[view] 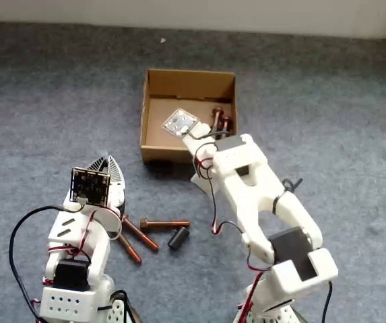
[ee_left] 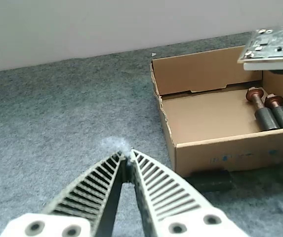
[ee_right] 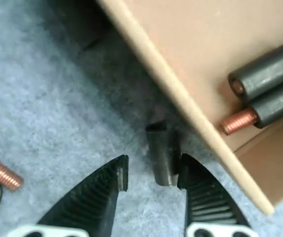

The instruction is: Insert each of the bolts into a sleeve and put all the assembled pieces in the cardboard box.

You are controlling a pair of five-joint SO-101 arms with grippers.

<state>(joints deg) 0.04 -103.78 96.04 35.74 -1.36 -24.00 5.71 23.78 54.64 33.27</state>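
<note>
Released right jaws straddle a sleeve [ee_right: 162, 154], its long axis along them, beside the box [ee_right: 195, 117]; left jaws clenched, farther.

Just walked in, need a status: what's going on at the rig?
The right claw is open, with a finger on each side of a sleeve that lies on the carpet against the box wall, not yet gripped. The left claw is shut and empty above the carpet. Two assembled pieces lie in the box. Three bolts and another sleeve lie loose between the arms.
</note>
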